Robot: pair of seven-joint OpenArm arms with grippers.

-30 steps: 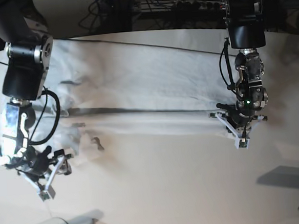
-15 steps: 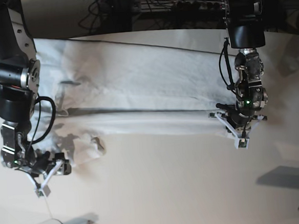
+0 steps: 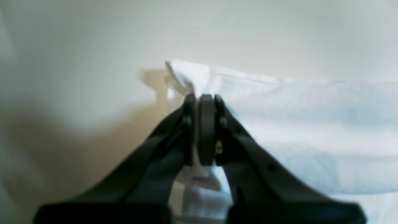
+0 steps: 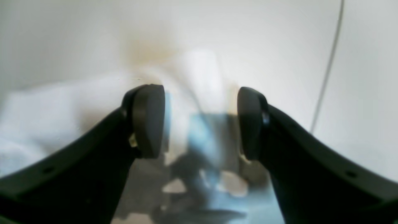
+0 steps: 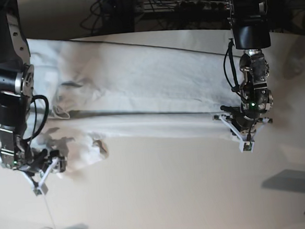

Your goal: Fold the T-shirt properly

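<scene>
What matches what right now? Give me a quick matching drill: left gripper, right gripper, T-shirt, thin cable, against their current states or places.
Things:
1. left gripper
2. right gripper
3. T-shirt
4. thin cable

States or places:
A. jaws apart, holding nothing
B. spread across the table, folded lengthwise
C. shut on the cloth's edge
D. running across the table by the right gripper

Pairs: 1-C, 2-A, 3-B, 4-D

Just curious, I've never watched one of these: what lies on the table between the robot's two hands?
In the base view, the white T-shirt, its folded edge running from the left hand toward the right hand.
</scene>
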